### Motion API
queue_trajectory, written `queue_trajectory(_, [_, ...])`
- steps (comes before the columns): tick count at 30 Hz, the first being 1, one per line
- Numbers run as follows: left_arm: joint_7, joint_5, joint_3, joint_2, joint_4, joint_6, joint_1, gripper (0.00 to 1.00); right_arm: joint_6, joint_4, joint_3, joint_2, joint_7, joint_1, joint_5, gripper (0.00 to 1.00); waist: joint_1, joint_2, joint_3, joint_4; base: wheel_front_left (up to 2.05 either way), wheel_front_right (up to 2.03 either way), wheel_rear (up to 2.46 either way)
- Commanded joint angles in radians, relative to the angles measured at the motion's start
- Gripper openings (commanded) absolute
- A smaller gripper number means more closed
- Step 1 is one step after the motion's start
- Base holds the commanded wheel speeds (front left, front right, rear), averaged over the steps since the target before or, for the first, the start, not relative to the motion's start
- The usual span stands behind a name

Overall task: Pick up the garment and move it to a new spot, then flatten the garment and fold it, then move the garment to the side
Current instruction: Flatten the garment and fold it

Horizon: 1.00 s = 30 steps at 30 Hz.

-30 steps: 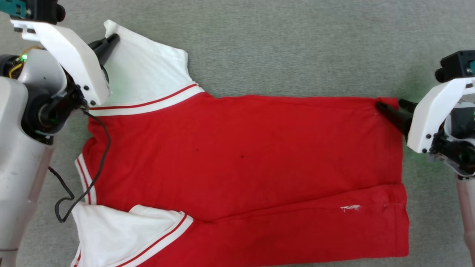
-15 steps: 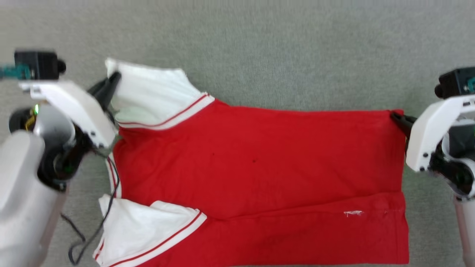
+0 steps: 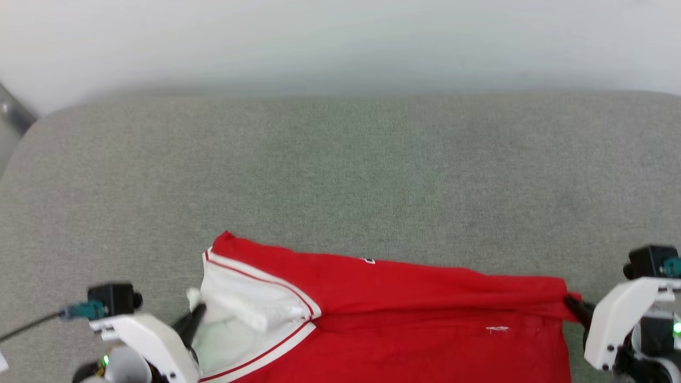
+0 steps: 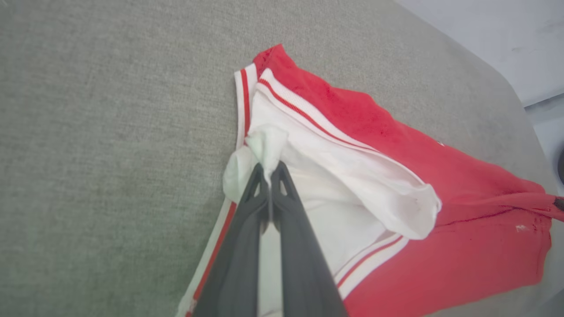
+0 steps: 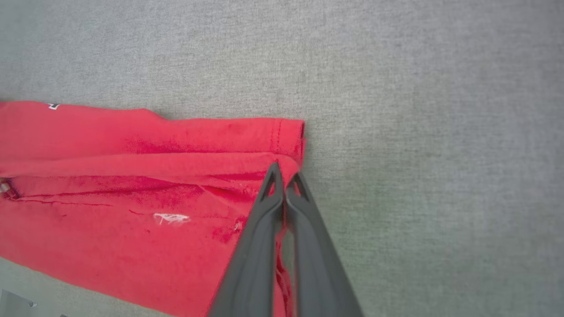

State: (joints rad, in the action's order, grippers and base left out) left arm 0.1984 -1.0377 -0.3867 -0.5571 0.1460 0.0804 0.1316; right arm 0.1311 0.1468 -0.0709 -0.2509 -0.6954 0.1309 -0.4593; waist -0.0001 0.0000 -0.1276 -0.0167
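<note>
Right now the red shirt [image 3: 425, 319] lies at the near edge of the grey table [image 3: 340, 175], stretched sideways between the 2 arms, with a long fold running across its body from the sleeve end to the hem [image 5: 299, 136]. The left pincer [image 4: 268, 169] is pressed together on a bunched bit of the white sleeve [image 4: 352, 193], and the cloth pokes out past its dark tips in a small wad. The rest of that sleeve hangs in loose folds just beside it, with red-striped white trim [image 4: 304, 112] running along the seam where white meets red. The right pincer [image 5: 284, 176] is pinching the red cloth at the hem corner on the other end, its 2 fingers nearly touching with fabric caught between them. The layer it holds sits over another red layer that lies flat on the table. A small white mark [image 5: 171, 218] shows on the red cloth a little way from that corner. In the head view a dark cable [image 3: 32, 322] leads to the camera block on the left wrist, and a pale wall [image 3: 340, 42] rises behind the table's far edge.
</note>
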Motion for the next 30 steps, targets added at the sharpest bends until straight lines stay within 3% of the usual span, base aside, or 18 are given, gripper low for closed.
queue_trajectory(1, [-0.006, -0.015, -0.011, 0.016, 0.000, 0.008, -0.057, 0.00, -0.001, 0.021, -0.016, 0.012, 0.020, -0.046, -0.010, 0.00, 0.0001, 0.0000, 0.043, -0.011, 0.00, 0.00, 0.00])
queue_trajectory(3, [-0.014, -0.021, -0.012, 0.028, 0.003, 0.014, -0.077, 0.00, -0.001, 0.029, -0.024, 0.015, 0.035, -0.060, -0.011, 0.00, 0.0001, 0.0000, 0.047, -0.011, 0.00, 0.00, 0.00])
queue_trajectory(4, [-0.017, -0.028, -0.015, 0.037, 0.008, 0.017, -0.096, 0.00, -0.001, 0.039, -0.027, 0.019, 0.046, -0.075, -0.016, 0.27, 0.0001, 0.0000, 0.050, -0.010, 0.00, 0.00, 0.00])
queue_trajectory(5, [-0.017, -0.036, -0.020, 0.048, 0.017, 0.021, -0.115, 0.00, -0.001, 0.049, -0.029, 0.022, 0.058, -0.091, -0.018, 0.47, 0.0001, 0.0000, 0.056, -0.009, 0.00, 0.00, 0.00])
queue_trajectory(6, [-0.020, -0.037, -0.022, 0.054, 0.027, 0.024, -0.127, 0.32, -0.001, 0.058, -0.027, 0.024, 0.072, -0.103, -0.019, 1.00, 0.0001, 0.0000, 0.059, -0.006, 0.00, 0.00, 0.00])
queue_trajectory(7, [-0.025, -0.036, -0.026, 0.060, 0.037, 0.026, -0.133, 0.80, -0.001, 0.066, -0.026, 0.030, 0.086, -0.111, -0.025, 1.00, 0.0001, 0.0000, 0.061, -0.004, 0.00, 0.00, 0.00])
queue_trajectory(8, [-0.030, -0.032, -0.031, 0.066, 0.046, 0.025, -0.141, 1.00, -0.001, 0.073, -0.019, 0.032, 0.098, -0.121, -0.026, 1.00, 0.0001, 0.0000, 0.064, -0.002, 0.00, 0.00, 0.00])
queue_trajectory(18, [-0.247, 0.102, -0.033, 0.090, 0.020, 0.033, -0.130, 1.00, -0.001, -0.027, -0.006, 0.011, 0.242, -0.187, -0.045, 1.00, 0.0001, 0.0000, 0.108, 0.028, 0.00, 0.00, 0.00])
queue_trajectory(24, [-0.371, 0.206, -0.022, 0.074, -0.062, 0.064, -0.099, 1.00, -0.001, -0.108, -0.062, -0.020, 0.155, -0.169, -0.052, 1.00, 0.0001, 0.0000, 0.114, 0.035, 0.00, 0.00, 0.00])
queue_trajectory(30, [-0.436, 0.320, -0.025, 0.079, -0.151, 0.103, -0.050, 1.00, -0.001, -0.117, -0.113, -0.037, -0.039, -0.135, -0.062, 1.00, 0.0001, 0.0000, 0.077, 0.005, 0.00, 0.00, 0.00])
